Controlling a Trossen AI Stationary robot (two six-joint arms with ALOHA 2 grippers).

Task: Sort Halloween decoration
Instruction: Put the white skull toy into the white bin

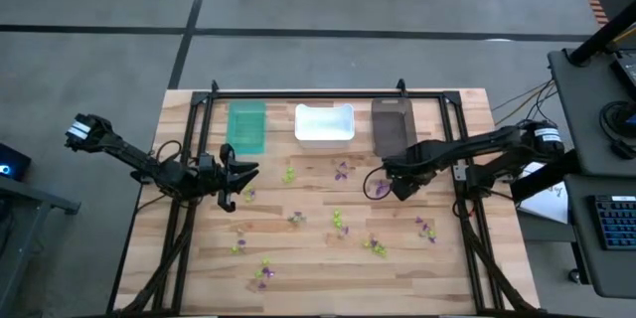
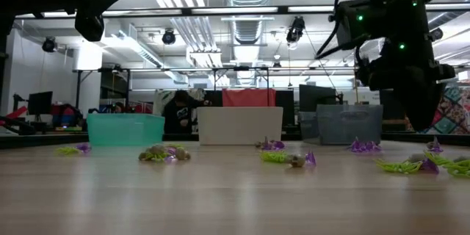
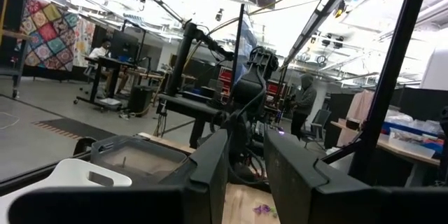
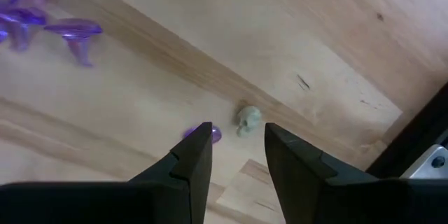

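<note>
The right gripper [image 4: 236,150] is seen with jaws parted and empty over a pale skull trinket [image 4: 248,120] and a purple trinket [image 4: 210,134] on the desk [image 1: 328,268] before the dark brown bin [image 1: 392,125], other trinkets being scattered mid-desk, while the left gripper [image 1: 238,186], jaws slightly parted and empty, is held near the left edge.

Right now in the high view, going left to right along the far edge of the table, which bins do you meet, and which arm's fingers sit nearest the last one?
Teal bin → white bin → dark brown bin. The right gripper sits nearest the brown one.
</note>
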